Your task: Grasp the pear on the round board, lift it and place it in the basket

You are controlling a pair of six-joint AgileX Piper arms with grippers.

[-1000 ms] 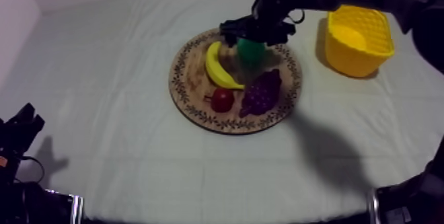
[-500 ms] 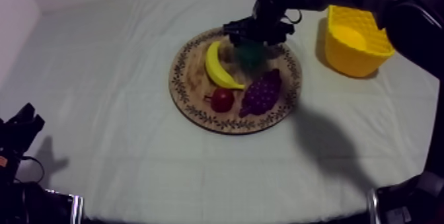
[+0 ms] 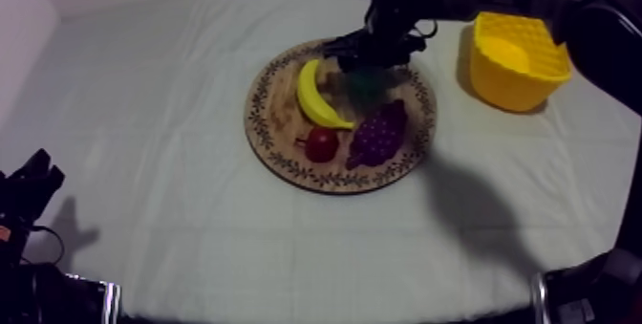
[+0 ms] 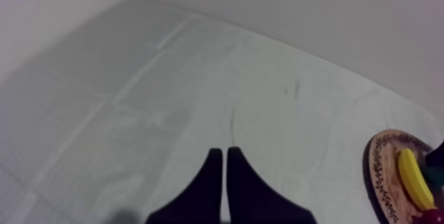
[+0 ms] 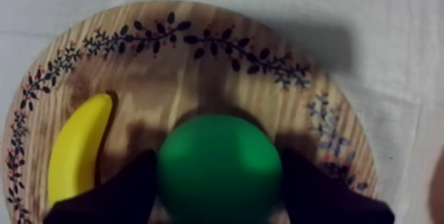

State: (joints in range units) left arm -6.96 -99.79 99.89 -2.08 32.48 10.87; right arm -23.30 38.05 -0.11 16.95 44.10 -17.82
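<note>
The pear is gripped in the right claw. The yellow basket is set right of the wooden board.

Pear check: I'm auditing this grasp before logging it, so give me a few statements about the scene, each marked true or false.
1. The pear sits between the right jaws. True.
2. The pear is already in the basket. False: it is over the board.
3. The left jaws lie together with nothing between them. True.
4. The banana lies on the cloth, off the board. False: it lies on the board.
5. The grapes lie beside the small red fruit. True.
</note>
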